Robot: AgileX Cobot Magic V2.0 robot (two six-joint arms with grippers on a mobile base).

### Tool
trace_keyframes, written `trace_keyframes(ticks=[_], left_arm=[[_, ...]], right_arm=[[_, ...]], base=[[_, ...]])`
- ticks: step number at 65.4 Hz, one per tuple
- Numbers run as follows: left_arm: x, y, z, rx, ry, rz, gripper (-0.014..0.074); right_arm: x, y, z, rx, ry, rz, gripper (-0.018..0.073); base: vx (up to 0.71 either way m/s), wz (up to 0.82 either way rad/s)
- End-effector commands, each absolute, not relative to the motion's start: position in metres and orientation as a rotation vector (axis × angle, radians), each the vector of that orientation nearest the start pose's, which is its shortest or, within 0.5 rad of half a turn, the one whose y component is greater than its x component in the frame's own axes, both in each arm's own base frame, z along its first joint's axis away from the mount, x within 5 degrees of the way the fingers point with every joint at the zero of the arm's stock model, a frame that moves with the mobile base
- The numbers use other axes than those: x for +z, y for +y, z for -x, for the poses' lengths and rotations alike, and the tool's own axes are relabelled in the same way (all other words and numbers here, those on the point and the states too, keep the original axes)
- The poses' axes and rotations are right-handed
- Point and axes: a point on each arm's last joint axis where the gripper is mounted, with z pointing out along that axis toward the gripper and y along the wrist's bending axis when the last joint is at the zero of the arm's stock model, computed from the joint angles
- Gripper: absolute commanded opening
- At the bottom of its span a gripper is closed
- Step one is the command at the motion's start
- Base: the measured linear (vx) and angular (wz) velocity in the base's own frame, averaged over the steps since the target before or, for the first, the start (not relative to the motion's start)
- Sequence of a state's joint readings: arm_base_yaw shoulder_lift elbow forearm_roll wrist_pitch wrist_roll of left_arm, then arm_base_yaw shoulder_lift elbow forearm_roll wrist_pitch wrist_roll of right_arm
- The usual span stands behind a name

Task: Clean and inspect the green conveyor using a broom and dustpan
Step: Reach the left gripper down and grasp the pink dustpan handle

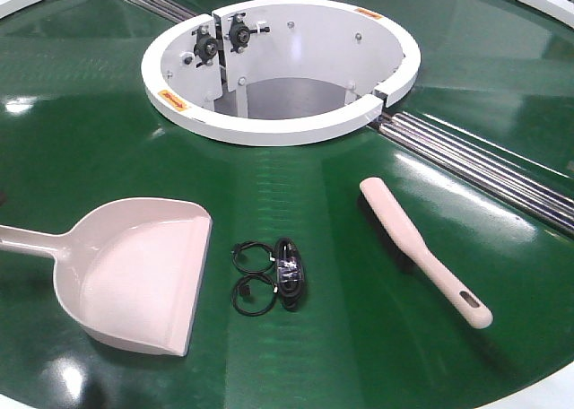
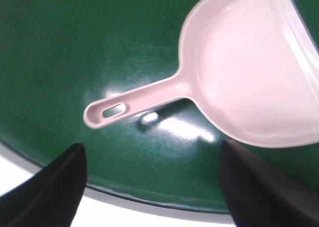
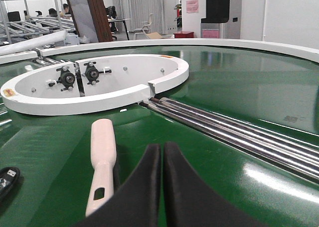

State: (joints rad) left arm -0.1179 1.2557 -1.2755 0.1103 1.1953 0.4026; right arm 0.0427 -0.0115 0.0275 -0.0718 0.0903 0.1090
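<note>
Zero sweeping done, it seems: broom [image 1: 421, 248] and dustpan [image 1: 134, 274] lie loose on the green conveyor [image 1: 90, 131] flanking a black cable [image 1: 273, 274], left gripper [image 2: 152, 187] spread wide and empty, right gripper [image 3: 162, 177] pinched together on nothing.

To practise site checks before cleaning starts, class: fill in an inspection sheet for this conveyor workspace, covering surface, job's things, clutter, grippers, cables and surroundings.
Surface: green conveyor glossy; steel rollers show in the seam; white ring in the middle.
Job's things: dustpan lies left, broom right, both flat, untouched.
Clutter: black cable bundle between them.
Grippers: left gripper open near dustpan handle; right gripper shut, empty, by broom handle.
Cables: nothing else seen.
Surroundings: a chair stands beyond the conveyor.
</note>
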Motion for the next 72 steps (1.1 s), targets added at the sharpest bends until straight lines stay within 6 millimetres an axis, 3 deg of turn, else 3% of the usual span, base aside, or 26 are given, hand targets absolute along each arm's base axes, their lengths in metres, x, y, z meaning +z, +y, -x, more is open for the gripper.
trace_keyframes(ticks=[1,11,22,31,45,61,72], left_arm=[[0.380,-0.027,-0.262,0.209,2.551,-0.897,0.0517],[0.357,-0.033,-0.299,0.210,2.569,-1.003,0.0517],[0.332,-0.029,-0.314,0.344,2.568,-1.348,0.0517],[0.333,-0.026,-0.315,0.432,2.444,-1.595,0.0517],[0.337,-0.024,-0.325,0.562,2.276,-1.681,0.0517],[0.332,-0.030,-0.326,0.470,2.226,-1.771,0.0517],[0.303,-0.029,-0.314,0.373,2.293,-1.903,0.0517]], right_arm=[[0.202,0.002,-0.056,0.054,1.513,0.007,-0.0009],[0.202,0.002,-0.056,0.054,1.512,0.007,-0.0009],[0.202,0.002,-0.056,0.056,1.512,0.009,-0.0009],[0.202,0.002,-0.056,0.056,1.512,0.009,-0.0009],[0.202,0.002,-0.056,0.056,1.512,0.009,-0.0009],[0.202,0.002,-0.056,0.056,1.512,0.009,-0.0009],[0.202,0.002,-0.056,0.056,1.512,0.009,-0.0009]], base=[[0.00,0.00],[0.00,0.00],[0.00,0.00],[0.00,0.00],[0.00,0.00],[0.00,0.00],[0.00,0.00]])
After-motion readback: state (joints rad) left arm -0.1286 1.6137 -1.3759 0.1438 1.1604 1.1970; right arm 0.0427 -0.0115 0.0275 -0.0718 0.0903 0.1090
